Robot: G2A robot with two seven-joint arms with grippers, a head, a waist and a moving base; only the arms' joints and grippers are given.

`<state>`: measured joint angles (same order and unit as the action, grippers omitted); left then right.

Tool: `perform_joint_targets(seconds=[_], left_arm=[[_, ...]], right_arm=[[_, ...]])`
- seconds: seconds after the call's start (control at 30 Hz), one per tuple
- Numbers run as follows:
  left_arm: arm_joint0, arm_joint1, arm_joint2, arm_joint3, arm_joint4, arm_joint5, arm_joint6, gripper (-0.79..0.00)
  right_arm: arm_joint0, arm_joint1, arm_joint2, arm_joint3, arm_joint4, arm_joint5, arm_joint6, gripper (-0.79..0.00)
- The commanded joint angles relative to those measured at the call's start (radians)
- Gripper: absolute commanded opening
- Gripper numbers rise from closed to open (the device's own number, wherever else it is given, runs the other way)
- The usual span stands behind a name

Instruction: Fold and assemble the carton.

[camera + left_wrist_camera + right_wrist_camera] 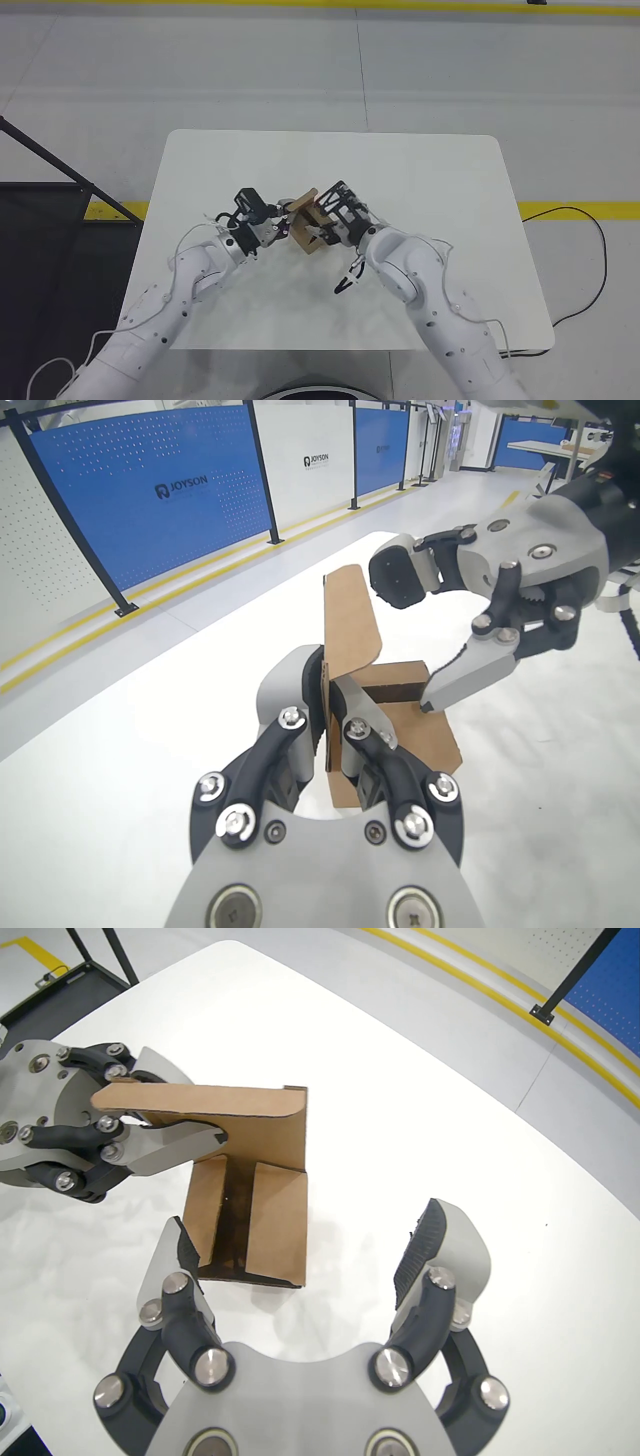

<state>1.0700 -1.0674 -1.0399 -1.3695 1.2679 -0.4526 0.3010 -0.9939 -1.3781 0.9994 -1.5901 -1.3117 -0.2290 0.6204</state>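
A: Here's the small brown corrugated cardboard carton point(310, 222), held up in the air over about the middle of the white rounded worktop point(430, 170), right between the 2 arms. How far along are we?

B: Partway, I'd say. The body is squared up into a box, and 2 short inner flaps point(275, 1223) are folded in on the face we can see, with a dark gap between them. The big round-cornered flap point(350, 620) stands open, not yet closed or tucked. The opposite end is hidden, so no call there.

A: And the end effectors?

B: The left end effector point(327, 685) is pinching that open flap itself. The right end effector point(302, 1228) is spread wide, 1 fingertip point(182, 1243) at the carton's near corner; touching or just beside, I cannot tell.

A: Which way does it point?

B: The flapped face looks up and toward the right arm, and the open flap rises from the edge on the left arm's side. The body looks nearly square, so its long axis is hard to call; in the top view it is held diagonally over the worktop.
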Motion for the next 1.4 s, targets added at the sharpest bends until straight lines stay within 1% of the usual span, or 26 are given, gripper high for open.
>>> perform_joint_targets(seconds=[0.0,0.13,0.23,0.27,0.3,0.33,0.43,0.5,0.97,1.37], left_arm=[[0.000,-0.002,0.000,-0.001,0.007,0.001,0.000,-0.785],[0.002,-0.005,-0.002,-0.003,0.016,0.004,0.000,-0.785],[0.003,-0.007,-0.004,-0.003,0.023,0.005,0.000,-0.785],[0.003,-0.008,-0.005,-0.003,0.024,0.004,0.000,-0.785],[0.003,-0.008,-0.005,-0.004,0.027,0.004,0.000,-0.785],[0.004,-0.009,-0.006,-0.004,0.029,0.003,0.000,-0.785],[0.005,-0.011,-0.008,-0.004,0.034,0.004,-0.001,-0.785],[0.005,-0.012,-0.010,-0.005,0.037,0.004,-0.003,-0.785],[0.011,-0.021,-0.019,-0.007,0.055,0.002,-0.011,-0.785],[0.017,-0.027,-0.024,-0.013,0.078,-0.007,-0.010,-0.785]], right_arm=[[-0.001,-0.001,-0.003,-0.003,-0.016,0.013,0.008,0.000],[0.001,-0.003,-0.011,-0.003,-0.022,0.020,0.019,0.000],[0.003,-0.004,-0.018,-0.002,-0.028,0.016,0.025,-0.219],[0.004,-0.005,-0.021,0.000,-0.029,0.011,0.028,-0.243],[0.005,-0.005,-0.023,0.000,-0.027,0.006,0.030,-0.351],[0.006,-0.005,-0.022,0.002,-0.025,0.003,0.029,-0.397],[0.008,-0.006,-0.025,0.003,-0.026,-0.007,0.033,-0.400],[0.007,-0.006,-0.027,0.002,-0.028,-0.011,0.033,-0.416],[0.004,-0.009,-0.045,-0.007,-0.057,-0.036,0.051,-0.425],[0.028,-0.017,-0.066,0.016,-0.062,-0.041,0.075,-0.431]])
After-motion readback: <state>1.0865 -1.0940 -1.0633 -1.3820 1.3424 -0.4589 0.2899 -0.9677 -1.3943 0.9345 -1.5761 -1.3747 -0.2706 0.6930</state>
